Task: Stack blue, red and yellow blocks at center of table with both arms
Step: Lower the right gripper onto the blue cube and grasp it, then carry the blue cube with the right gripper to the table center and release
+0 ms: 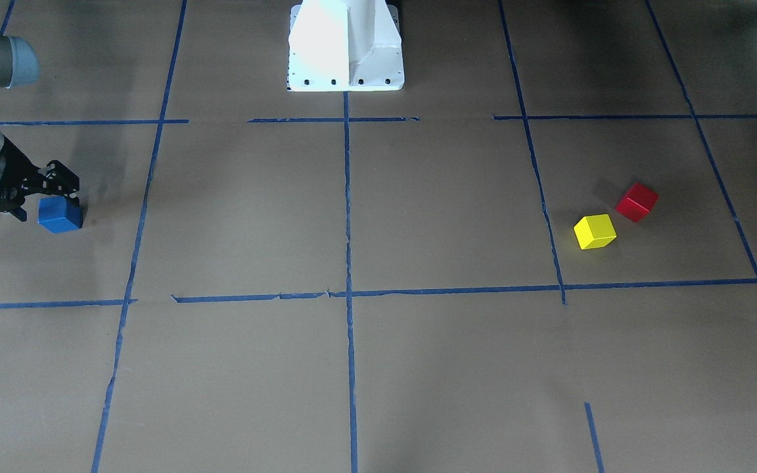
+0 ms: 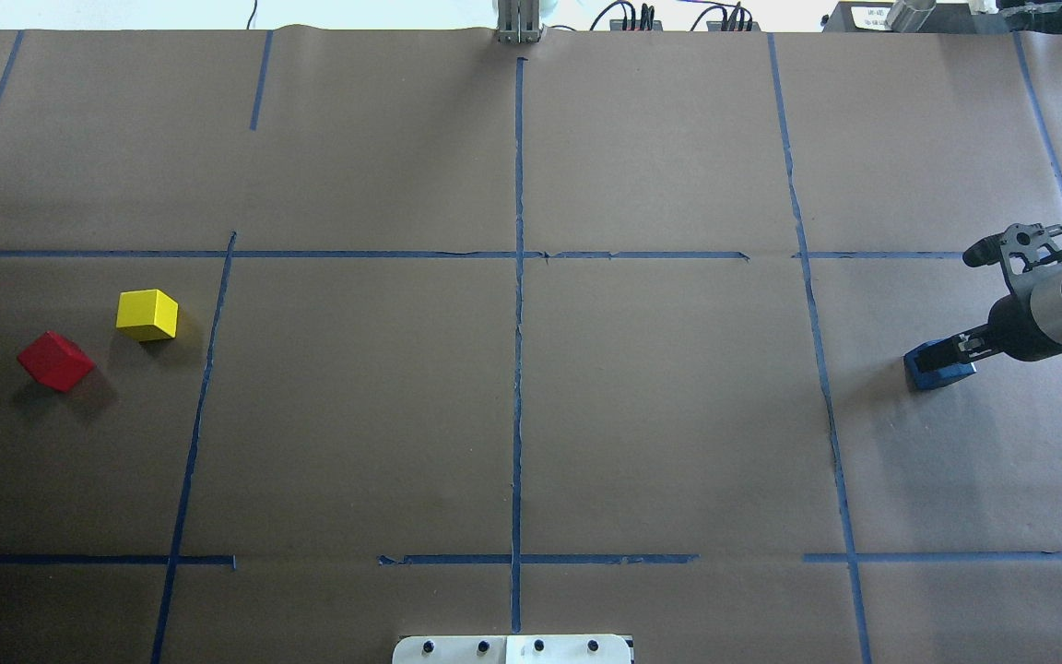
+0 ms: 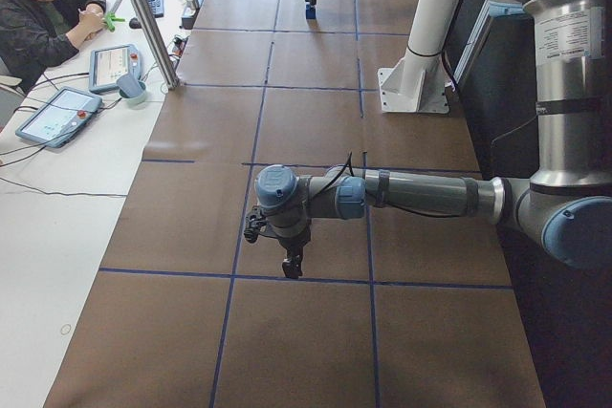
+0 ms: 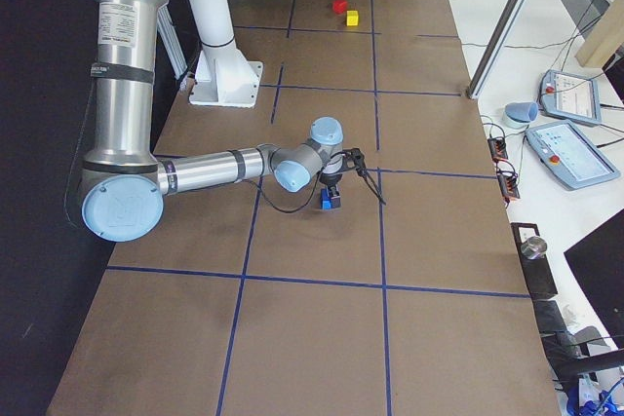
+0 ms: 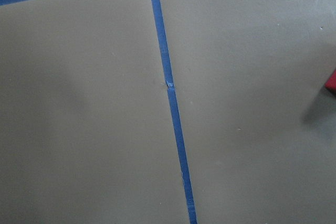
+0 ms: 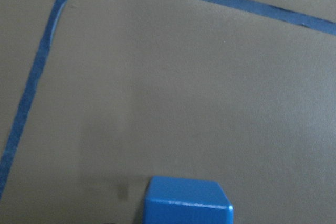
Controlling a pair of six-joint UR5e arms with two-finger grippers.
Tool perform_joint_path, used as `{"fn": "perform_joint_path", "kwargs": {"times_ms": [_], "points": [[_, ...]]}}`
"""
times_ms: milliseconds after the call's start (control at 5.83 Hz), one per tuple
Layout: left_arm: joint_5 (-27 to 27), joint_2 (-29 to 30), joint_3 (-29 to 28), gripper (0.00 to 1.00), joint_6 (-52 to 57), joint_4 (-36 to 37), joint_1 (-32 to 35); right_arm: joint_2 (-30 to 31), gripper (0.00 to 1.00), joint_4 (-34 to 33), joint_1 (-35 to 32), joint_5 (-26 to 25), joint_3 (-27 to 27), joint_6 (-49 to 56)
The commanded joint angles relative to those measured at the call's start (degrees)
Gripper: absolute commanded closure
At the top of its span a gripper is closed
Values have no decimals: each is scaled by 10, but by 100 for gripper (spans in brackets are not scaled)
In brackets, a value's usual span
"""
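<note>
The blue block point(image 1: 60, 215) lies on the table at the robot's far right, also seen in the overhead view point(image 2: 937, 366) and low in the right wrist view point(image 6: 188, 203). My right gripper point(image 1: 42, 197) hangs right over it, jaws spread, and the block still rests on the paper. The red block point(image 2: 55, 361) and the yellow block point(image 2: 147, 314) lie side by side at the robot's far left. My left gripper point(image 3: 292, 263) points down above the table near them. I cannot tell if it is open. A red sliver point(image 5: 332, 82) shows in the left wrist view.
Brown paper with blue tape lines point(image 2: 518, 304) covers the table. The white robot base point(image 1: 345, 46) stands at the robot's edge. A person sits at a side desk point(image 3: 48, 7) with tablets. A metal post point(image 3: 153, 26) stands at the table's far edge.
</note>
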State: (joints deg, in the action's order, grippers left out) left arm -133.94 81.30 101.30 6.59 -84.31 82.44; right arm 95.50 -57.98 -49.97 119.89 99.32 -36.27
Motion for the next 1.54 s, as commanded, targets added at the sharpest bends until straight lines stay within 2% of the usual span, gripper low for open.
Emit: {"fn": "perform_joint_path", "kwargs": {"times_ms": [0,343,515,686,858,1030,1201,1373], "points": [[0,0,-1,0,0,-1,0,-4,22,1,16,-11,-23,1],[0,0,-1,0,0,-2,0,-7,84,1,17,-11,-18,-1],[0,0,-1,0,0,-2,0,-8,98,-4,17,-10,9,-2],[0,0,-1,0,0,-2,0,-30,99,-23,17,-7,38,-27],[0,0,-1,0,0,-2,-1,-110,100,-91,30,-9,48,-102],[0,0,-1,0,0,-2,-1,-203,100,-173,76,-19,46,-150],[0,0,0,0,0,-2,0,-311,100,-282,133,-65,40,-225],[0,0,0,0,0,-3,0,-409,100,-342,173,-101,0,-292]]}}
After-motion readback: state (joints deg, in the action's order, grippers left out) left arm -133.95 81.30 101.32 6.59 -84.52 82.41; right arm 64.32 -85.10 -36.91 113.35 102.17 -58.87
